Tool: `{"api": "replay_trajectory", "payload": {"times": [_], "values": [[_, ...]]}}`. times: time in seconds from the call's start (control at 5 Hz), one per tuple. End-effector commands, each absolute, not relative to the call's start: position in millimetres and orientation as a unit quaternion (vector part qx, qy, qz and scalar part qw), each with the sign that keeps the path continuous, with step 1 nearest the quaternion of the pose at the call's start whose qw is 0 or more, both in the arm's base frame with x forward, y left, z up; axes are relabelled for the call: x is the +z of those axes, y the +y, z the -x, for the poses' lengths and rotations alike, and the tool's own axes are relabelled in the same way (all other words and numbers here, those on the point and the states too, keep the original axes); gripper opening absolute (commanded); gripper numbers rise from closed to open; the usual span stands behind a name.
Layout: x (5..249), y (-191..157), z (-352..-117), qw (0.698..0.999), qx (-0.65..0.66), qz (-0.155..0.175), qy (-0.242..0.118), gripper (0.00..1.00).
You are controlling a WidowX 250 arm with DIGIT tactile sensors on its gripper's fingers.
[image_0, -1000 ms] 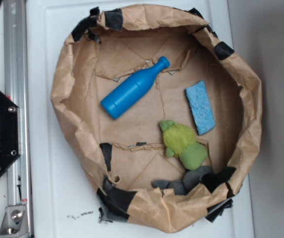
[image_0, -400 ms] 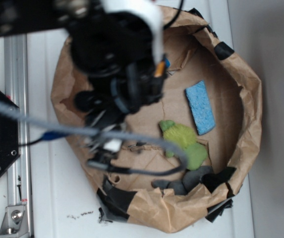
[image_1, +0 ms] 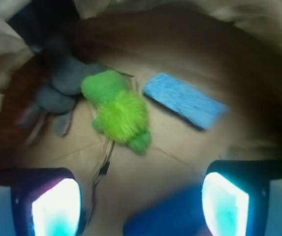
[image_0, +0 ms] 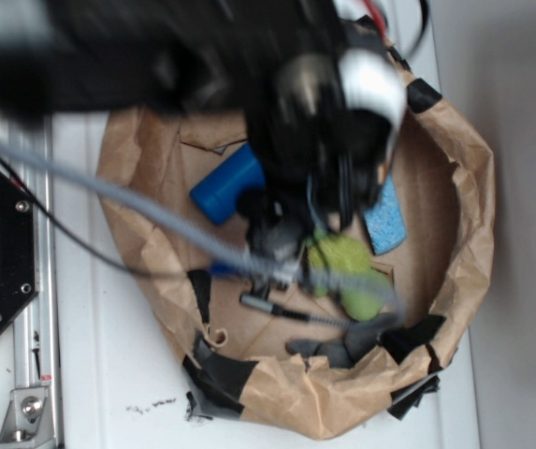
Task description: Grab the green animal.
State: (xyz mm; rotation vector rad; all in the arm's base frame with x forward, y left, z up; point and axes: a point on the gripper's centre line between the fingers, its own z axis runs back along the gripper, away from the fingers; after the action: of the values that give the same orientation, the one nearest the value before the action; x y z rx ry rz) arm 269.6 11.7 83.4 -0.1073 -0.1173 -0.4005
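A: Where's the green animal (image_1: 116, 113)?

B: Twelve o'clock of my gripper (image_1: 141, 201), fingers (image_1: 57, 206) apart, empty.

A: Risks?

B: I might snag the sponge (image_1: 185, 105) at two o'clock, or the bottle (image_1: 165, 216) beneath, if I drift.

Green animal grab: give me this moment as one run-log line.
phase: approach | gripper: open, empty, above bin | green animal: on bin floor, untouched | neighbours: blue sponge, blue bottle, grey toy

White tabletop (image_0: 108, 355) with a metal rail (image_0: 34, 374) along its left edge
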Motion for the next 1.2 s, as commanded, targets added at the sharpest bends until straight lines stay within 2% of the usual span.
{"api": "replay_trajectory", "payload": {"times": [0.0, 0.2, 0.4, 0.6, 0.8, 1.0], "values": [[33.8, -33.9, -302.2, 0.948, -0.274, 0.031, -0.156, 1.0], [35.8, -41.9, -315.9, 0.947, -0.272, 0.025, -0.168, 0.0], [40.0, -36.3, -319.7, 0.952, -0.257, 0.028, -0.166, 0.0], [59.5, -30.7, -319.3, 0.954, -0.247, 0.032, -0.169, 0.0], [109.5, -14.5, -306.1, 0.963, -0.212, 0.0, -0.167, 0.0], [160.4, -0.4, -283.4, 0.969, -0.174, -0.046, -0.17, 0.0]]}}
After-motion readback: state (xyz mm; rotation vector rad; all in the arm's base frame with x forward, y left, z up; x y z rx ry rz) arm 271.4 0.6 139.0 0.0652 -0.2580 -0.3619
